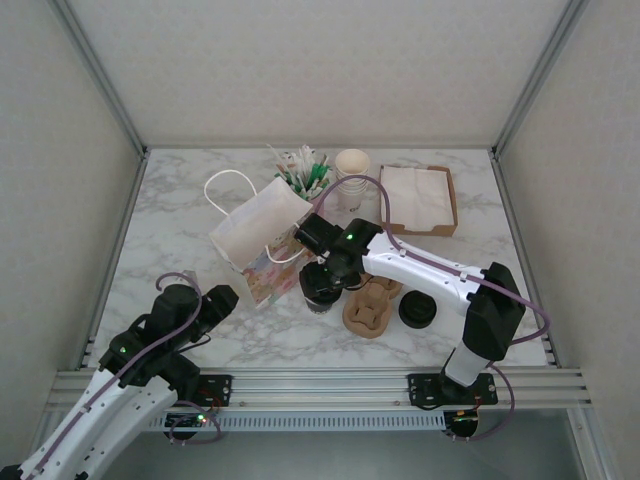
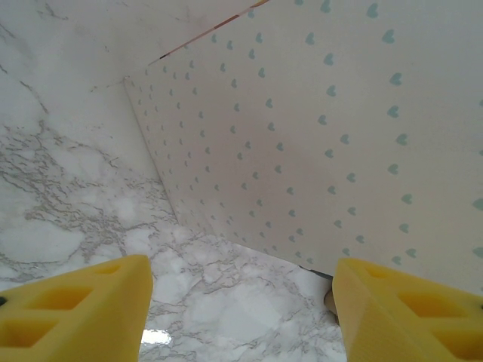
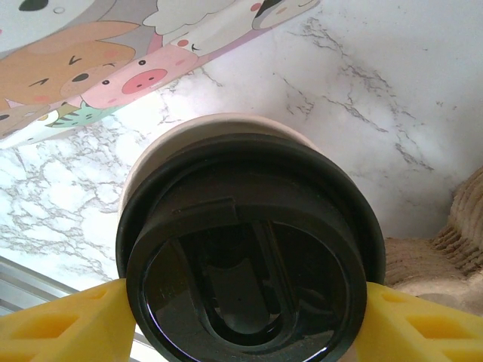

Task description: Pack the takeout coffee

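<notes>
Takeout coffee (image 3: 241, 249): upright on table (image 1: 180, 230), between paper bag (image 2: 302, 136) at left and cardboard carrier (image 1: 370, 305) at right. Right gripper (image 3: 245, 305): open around its lid. Left gripper (image 2: 241, 302): spread, empty, near-left, facing bag.

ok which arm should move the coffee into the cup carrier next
Right. Its gripper straddles the coffee cup, a finger on each side of the lid, and the cardboard carrier sits right beside it. The left gripper is open, facing the paper bag, with nothing between its fingers.
</notes>
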